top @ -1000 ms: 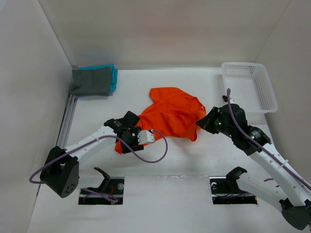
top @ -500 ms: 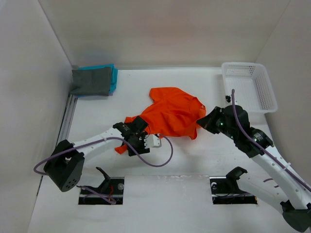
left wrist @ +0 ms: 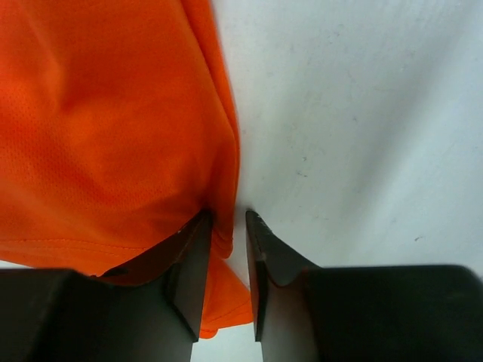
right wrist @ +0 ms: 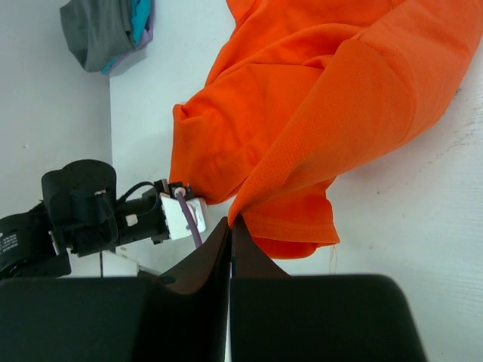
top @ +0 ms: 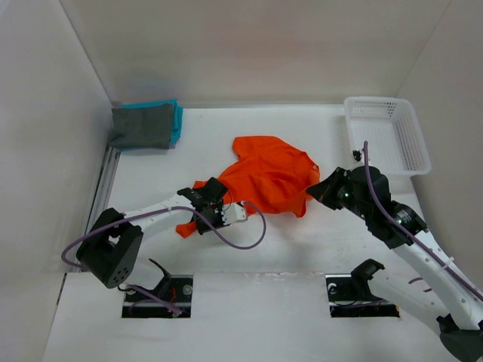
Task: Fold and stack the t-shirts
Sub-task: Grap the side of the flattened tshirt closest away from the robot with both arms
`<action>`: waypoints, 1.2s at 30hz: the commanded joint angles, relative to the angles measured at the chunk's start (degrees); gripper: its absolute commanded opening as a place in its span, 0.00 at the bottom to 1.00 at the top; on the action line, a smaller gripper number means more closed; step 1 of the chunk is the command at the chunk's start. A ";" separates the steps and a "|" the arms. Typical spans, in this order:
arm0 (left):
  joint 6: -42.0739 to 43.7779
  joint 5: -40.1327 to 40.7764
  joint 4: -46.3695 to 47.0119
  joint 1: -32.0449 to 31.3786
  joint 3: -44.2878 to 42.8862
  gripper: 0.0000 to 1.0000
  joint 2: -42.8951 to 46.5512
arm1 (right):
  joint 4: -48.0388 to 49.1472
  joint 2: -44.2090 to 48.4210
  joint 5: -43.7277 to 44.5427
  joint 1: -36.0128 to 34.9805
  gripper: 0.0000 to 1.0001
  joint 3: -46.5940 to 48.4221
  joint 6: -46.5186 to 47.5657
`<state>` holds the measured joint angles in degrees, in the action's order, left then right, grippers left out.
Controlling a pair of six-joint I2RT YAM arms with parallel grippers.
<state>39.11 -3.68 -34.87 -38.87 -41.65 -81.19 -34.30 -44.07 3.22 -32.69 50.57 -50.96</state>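
The orange t-shirt point(top: 268, 172) lies crumpled in the middle of the table. It fills the left of the left wrist view point(left wrist: 113, 128) and the top of the right wrist view point(right wrist: 317, 98). My left gripper point(top: 207, 200) is at its near left edge. Its jaws point(left wrist: 226, 217) stand a little apart, with the shirt's hem hanging between them. My right gripper point(top: 315, 190) is shut on a fold at the shirt's right side point(right wrist: 231, 221). The dark grey shirt point(top: 142, 126) lies folded on the teal one point(top: 176, 115) at the far left; a lavender edge point(right wrist: 149, 26) shows underneath.
A white mesh basket point(top: 386, 100) stands at the far right corner. A metal rail point(top: 106, 181) runs along the left wall. My left arm point(right wrist: 83, 211) shows in the right wrist view.
My left gripper has slid slightly right along the shirt's left edge, its elbow swinging inward. My right gripper has barely moved, still holding the orange fold.
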 commanded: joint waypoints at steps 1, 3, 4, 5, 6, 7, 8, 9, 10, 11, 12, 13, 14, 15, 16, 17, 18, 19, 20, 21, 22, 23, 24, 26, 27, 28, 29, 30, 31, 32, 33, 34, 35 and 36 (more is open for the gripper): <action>-0.35 -0.18 2.53 2.09 0.69 0.16 -2.22 | 1.61 1.53 0.91 -0.40 0.00 0.06 -0.46; -0.44 -0.01 2.88 3.23 0.52 0.08 -2.31 | 1.43 1.89 0.91 -0.14 0.00 -0.12 -0.46; -0.53 0.17 2.97 3.84 0.34 0.04 -1.96 | 1.35 2.06 0.91 -0.05 0.00 -0.12 -0.37; -0.79 0.25 2.97 4.37 -0.01 0.01 -1.17 | 1.35 2.24 0.91 0.04 0.00 -0.12 -0.37; -1.05 0.34 2.97 5.07 -0.62 0.00 -0.03 | 1.26 2.24 0.91 0.21 0.00 -0.12 -0.28; -1.32 0.52 2.97 5.86 -1.50 0.00 1.28 | 1.17 2.24 0.82 0.30 0.00 -0.12 -0.19; -1.58 0.61 2.97 6.83 -2.81 0.00 2.77 | 1.17 2.06 0.65 0.56 0.00 -0.03 0.07; -1.58 0.61 2.97 7.71 -4.04 0.00 3.83 | 1.26 1.54 0.38 1.09 0.00 0.15 0.42; -1.58 0.52 3.06 9.11 -6.14 0.00 5.06 | 1.61 0.67 -0.06 1.79 0.00 0.49 1.03; -1.58 0.26 3.58 10.69 -8.60 0.00 5.60 | 2.04 -0.91 -0.76 3.10 0.00 1.46 2.34; -1.58 0.26 4.63 12.36 -11.24 0.00 5.78 | 2.48 -3.10 -1.89 5.38 0.00 3.12 4.71; -1.76 0.34 6.55 14.20 -14.57 0.00 5.34 | 2.49 -5.30 -3.21 7.66 0.00 5.14 6.82; -2.02 0.60 8.66 15.96 -18.17 0.00 4.38 | 2.31 -9.50 -6.01 11.95 0.00 9.86 10.06; -2.37 0.95 10.42 17.63 -22.47 0.00 3.07 | 2.05 -13.19 -8.12 15.38 0.00 14.86 12.61; -3.16 1.48 11.92 19.04 -27.21 0.00 1.49 | 1.79 -15.75 -9.19 17.77 0.00 19.18 14.12; -3.95 1.75 12.80 20.19 -32.22 0.00 -0.10 | 1.00 -19.35 -10.16 20.31 0.00 25.66 15.96; -4.65 1.92 13.42 21.15 -37.23 0.00 -1.50 | -0.40 -22.69 -10.60 22.34 0.00 32.77 17.55; -5.62 2.01 13.95 22.21 -42.50 0.00 -2.82 | -2.59 -25.85 -10.52 24.10 0.00 40.15 18.87; -6.24 1.84 13.95 23.26 -47.42 0.00 -3.97 | -4.78 -28.58 -10.34 25.34 0.00 47.36 19.92; -6.68 1.92 14.04 24.23 -51.74 0.00 -4.85 | -6.98 -30.87 -10.26 25.87 0.00 53.96 20.72; -6.86 2.01 14.22 25.11 -55.43 0.00 -5.47 | -8.48 -32.38 -10.17 26.14 0.00 59.50 21.33; -6.94 1.93 14.31 25.82 -57.65 0.00 -5.65 | -9.46 -33.00 -10.34 26.14 0.00 63.30 21.86; -6.95 1.75 14.57 26.78 -59.41 0.00 -5.56 | -9.73 -33.01 -10.34 26.14 0.00 64.99 22.13; -5.90 1.49 15.71 28.36 -59.95 0.00 -3.73 | -9.47 -30.21 -10.17 26.14 0.00 63.88 22.39; -5.37 1.31 16.32 28.89 -58.82 0.00 -2.24 | -8.77 -27.84 -10.08 26.14 0.00 60.91 22.22; -4.84 1.31 16.59 29.42 -57.16 0.00 -0.48 | -7.80 -24.69 -9.91 25.88 0.00 56.79 21.96; -4.23 0.96 16.50 29.77 -54.70 0.00 1.63 | -6.49 -20.83 -9.64 25.62 0.00 51.44 21.52; -3.26 0.61 16.16 29.95 -51.46 0.00 4.00 | -5.17 -16.70 -9.12 25.27 0.00 45.73 20.73; -1.86 0.35 15.72 29.95 -47.43 0.01 6.89 | -4.38 -13.26 -8.50 25.00 0.00 40.89 19.94; -0.11 0.52 14.93 29.78 -43.12 0.01 9.79 | -3.93 -7.75 -7.37 24.56 0.00 33.01 18.19; 1.48 0.78 13.70 29.34 -38.90 0.01 12.60 | -4.10 -3.34 -6.57 24.12 0.00 27.01 16.70; 3.23 1.04 11.78 29.16 -34.60 0.02 15.50 | -4.63 1.14 -5.78 23.25 0.00 20.78 14.68; 4.03 1.22 9.32 28.90 -30.38 0.02 18.14 | -5.59 5.45 -5.25 21.85 0.00 14.80 12.31; 4.82 1.31 6.08 28.46 -26.16 0.02 20.87 | -6.38 8.62 -5.07 20.44 0.00 10.13 10.20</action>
<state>39.22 -2.46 -21.54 -9.93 -75.72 -65.91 -38.11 -40.60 -4.47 -9.82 70.91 -34.94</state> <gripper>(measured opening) 0.022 0.009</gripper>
